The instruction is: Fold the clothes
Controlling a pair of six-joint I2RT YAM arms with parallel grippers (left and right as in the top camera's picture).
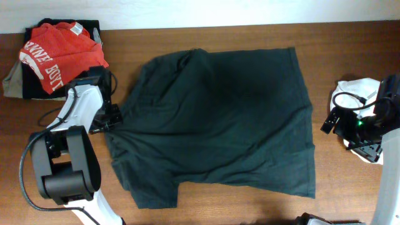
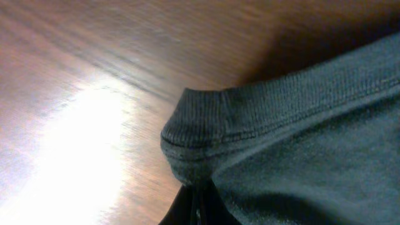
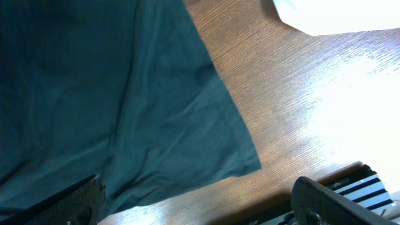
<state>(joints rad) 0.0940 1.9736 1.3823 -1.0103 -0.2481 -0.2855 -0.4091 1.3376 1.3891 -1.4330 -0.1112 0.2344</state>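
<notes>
The dark greenish-black T-shirt (image 1: 219, 119) lies spread on the wooden table, plain side up, with its left part rumpled. My left gripper (image 1: 112, 119) is at the shirt's left edge. In the left wrist view its jaws (image 2: 197, 209) are shut on a fold of the ribbed collar (image 2: 206, 125). My right gripper (image 1: 329, 122) hovers off the shirt's right edge. In the right wrist view its fingers (image 3: 200, 203) are wide open and empty, above the shirt's hem corner (image 3: 244, 162).
A red T-shirt with white lettering (image 1: 59, 50) lies on a pile of dark and tan clothes at the back left. A white cloth (image 1: 356, 87) lies at the right edge, also in the right wrist view (image 3: 331, 15). The white cloth is near the right gripper.
</notes>
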